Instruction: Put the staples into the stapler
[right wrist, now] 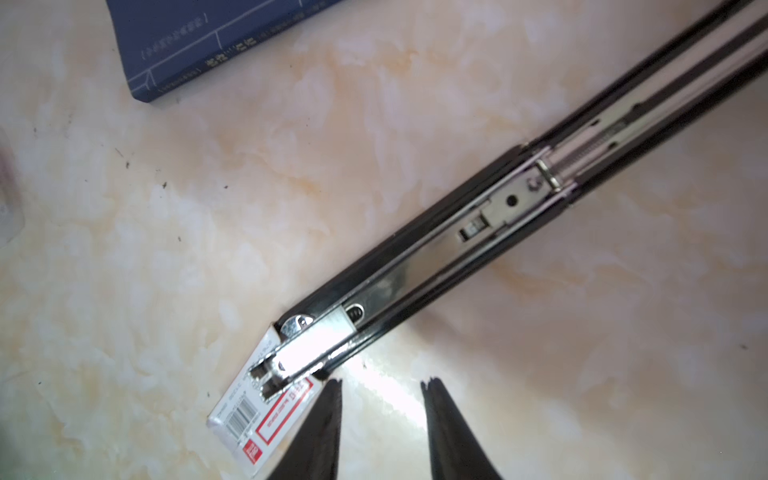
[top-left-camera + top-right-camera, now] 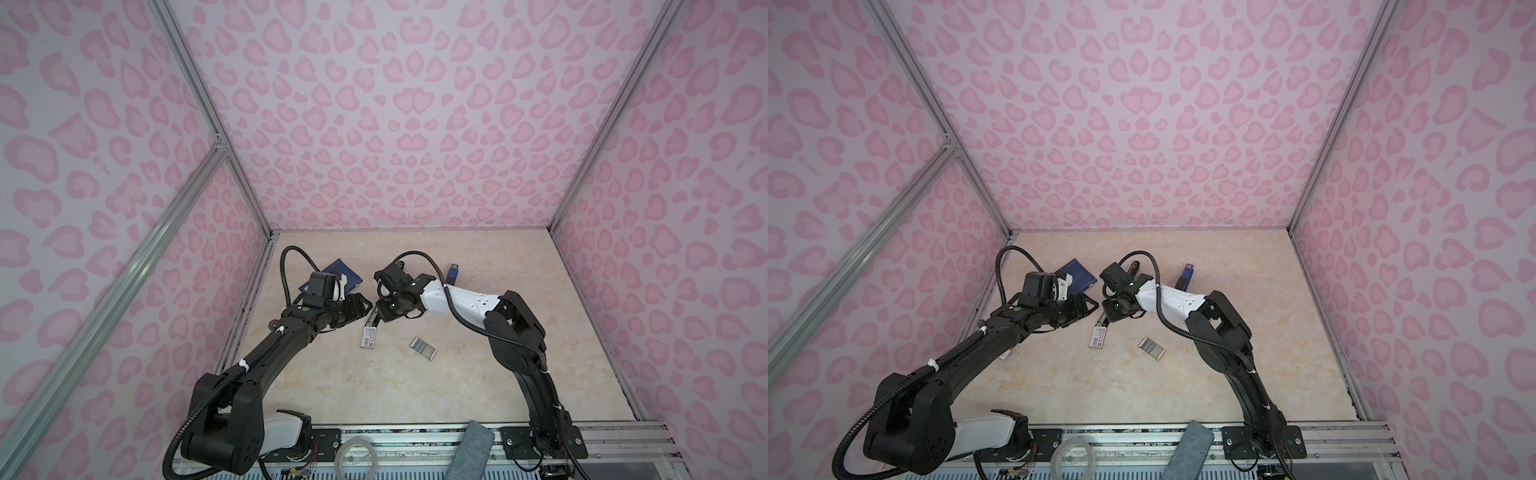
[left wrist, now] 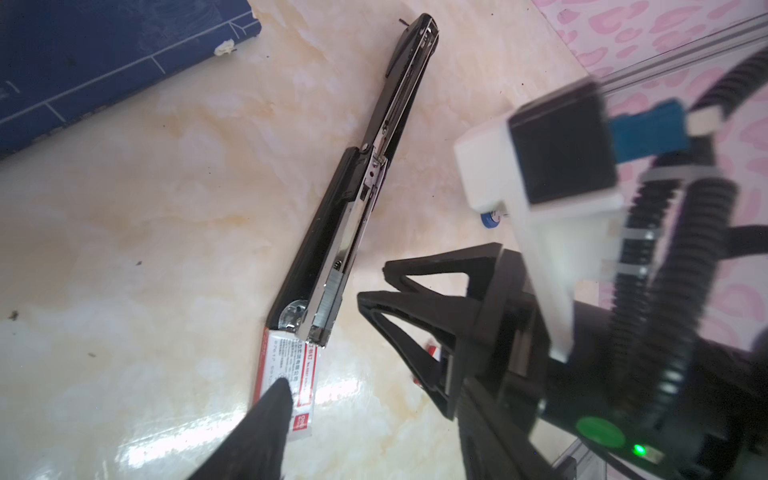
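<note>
The black stapler (image 3: 357, 199) lies opened flat on the table, its metal channel (image 1: 415, 274) facing up. A short silvery strip of staples (image 3: 331, 291) sits at the channel's front end (image 1: 309, 343). More staples (image 2: 423, 348) lie loose to the right in both top views (image 2: 1151, 347). My right gripper (image 1: 382, 384) is open and empty, just off the stapler's front tip. My left gripper (image 3: 370, 407) is open too, with one finger (image 3: 272, 411) over the white red-labelled box (image 3: 305, 365). My right arm hides most of the stapler in the top views.
The stapler's tip rests on the white box (image 1: 249, 419), also seen in both top views (image 2: 368, 337). A dark blue booklet (image 2: 343, 276) lies behind the left gripper (image 2: 361, 305). A small blue object (image 2: 453, 272) stands at the back, right of the right gripper (image 2: 376, 321).
</note>
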Robot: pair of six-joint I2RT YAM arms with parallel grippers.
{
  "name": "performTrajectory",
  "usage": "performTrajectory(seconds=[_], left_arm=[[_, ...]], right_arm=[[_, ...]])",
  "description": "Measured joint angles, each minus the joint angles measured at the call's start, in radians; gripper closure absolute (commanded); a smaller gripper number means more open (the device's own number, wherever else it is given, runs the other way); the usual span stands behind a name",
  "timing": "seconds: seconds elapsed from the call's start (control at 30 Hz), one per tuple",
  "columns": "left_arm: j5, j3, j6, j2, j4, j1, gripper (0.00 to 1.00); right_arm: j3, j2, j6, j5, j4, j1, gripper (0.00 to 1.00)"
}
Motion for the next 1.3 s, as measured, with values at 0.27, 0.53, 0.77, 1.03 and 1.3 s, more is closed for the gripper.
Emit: performTrajectory(seconds=[0.27,0.53,0.77,1.03,1.3], left_arm=[[-0.013,0.022,0.017,0.043,-0.022,0.000,0.33],[-0.008,0.037,0.017,0.060,-0.022,0.000,0.33],[-0.003,0.037,0.017,0.068,-0.021,0.000,0.33],[-0.005,0.039,0.026,0.118,-0.004,0.000,0.28],[-0.063,0.204,0.073,0.278,0.019,-0.026,0.24]], right_arm=[[-0.223,-0.162,-0.005,-0.029,0.041,0.007,0.62],[-0.365,-0.212,0.000,-0.062,0.040,0.069,0.64],[-0.405,-0.211,0.008,-0.047,0.027,0.077,0.64],[-0.462,-0.241,0.032,0.020,0.040,0.031,0.64],[-0.525,-0.298,0.050,0.095,0.029,-0.020,0.63]])
